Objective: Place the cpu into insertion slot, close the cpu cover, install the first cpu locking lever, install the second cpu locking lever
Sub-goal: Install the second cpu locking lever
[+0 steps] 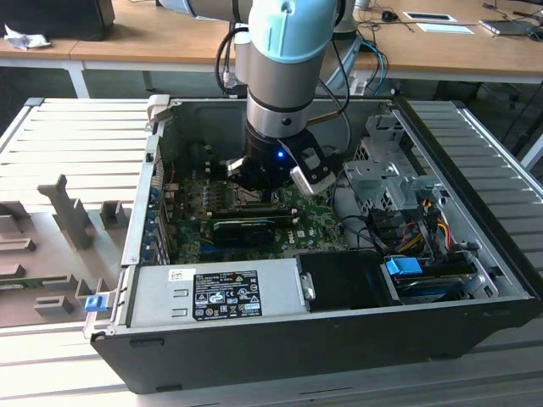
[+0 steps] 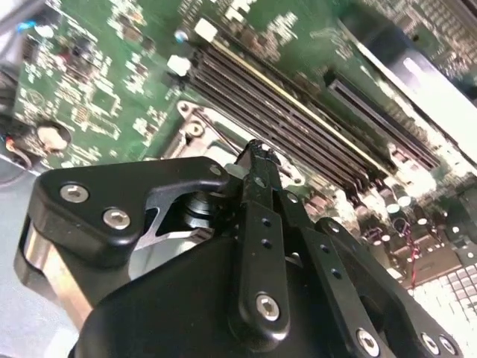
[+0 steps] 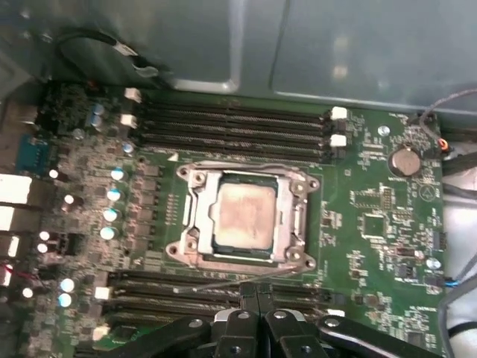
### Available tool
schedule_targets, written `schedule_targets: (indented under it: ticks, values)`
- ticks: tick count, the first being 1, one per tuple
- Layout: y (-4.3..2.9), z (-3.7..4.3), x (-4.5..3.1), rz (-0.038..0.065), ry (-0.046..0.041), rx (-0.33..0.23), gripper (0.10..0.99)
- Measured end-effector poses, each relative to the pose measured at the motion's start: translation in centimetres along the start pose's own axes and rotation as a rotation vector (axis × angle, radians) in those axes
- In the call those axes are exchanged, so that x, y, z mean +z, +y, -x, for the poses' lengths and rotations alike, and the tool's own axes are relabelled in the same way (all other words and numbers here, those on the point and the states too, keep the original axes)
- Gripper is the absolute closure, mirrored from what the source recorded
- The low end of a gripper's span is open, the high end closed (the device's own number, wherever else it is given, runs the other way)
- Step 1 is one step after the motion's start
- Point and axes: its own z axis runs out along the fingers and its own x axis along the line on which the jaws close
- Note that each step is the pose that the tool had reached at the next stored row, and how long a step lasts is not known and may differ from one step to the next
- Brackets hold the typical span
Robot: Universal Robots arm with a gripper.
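Note:
The cpu (image 3: pixel 240 216), a pale silver square, lies in the insertion slot (image 3: pixel 186 250) on the green board. The cpu cover (image 3: pixel 296 224), a silvery frame, lies flat around it. A thin wire locking lever (image 3: pixel 209 286) runs along the socket's side nearest my gripper, a little off the frame. My gripper (image 3: pixel 256 292) hovers at that side with its black fingers pressed together, tips right by the lever. In the second wrist view a fingertip (image 2: pixel 257 153) stands just beside the socket's corner (image 2: pixel 195 128). In the exterior view the gripper (image 1: pixel 254 191) is low inside the computer case.
Long black memory slots (image 3: pixel 231 123) flank the socket on two sides. A black graphics card (image 1: pixel 246 227), the grey power supply (image 1: pixel 212 292), a metal drive cage (image 1: pixel 382 170) and loose cables (image 1: pixel 416 220) crowd the case. The case wall (image 3: pixel 335 52) rises behind the board.

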Motion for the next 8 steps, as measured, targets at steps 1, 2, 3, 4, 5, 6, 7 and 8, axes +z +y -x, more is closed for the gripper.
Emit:
schedule_targets:
  ticks: [1,2,3,4,5,6,7,8]
  values:
    - [-0.01,-0.42,-0.01,0.005,-0.0006,0.0,0.98]
    - [0.02,-0.71,-0.01,0.008,-0.0009,0.0,0.98]
    - [0.06,-1.13,0.0,0.01,-0.0011,0.0,0.98]
    - [0.12,-1.82,0.05,0.012,-0.0015,0.0,0.98]
    - [0.03,-2.14,0.56,0.013,-0.0015,0.0,0.98]
    - [-0.04,-2.19,0.93,0.013,-0.0015,0.0,0.98]
    - [-0.08,-2.22,1.13,0.013,-0.0015,0.0,0.98]
    - [-0.11,-2.28,1.3,0.013,-0.0015,0.0,0.98]
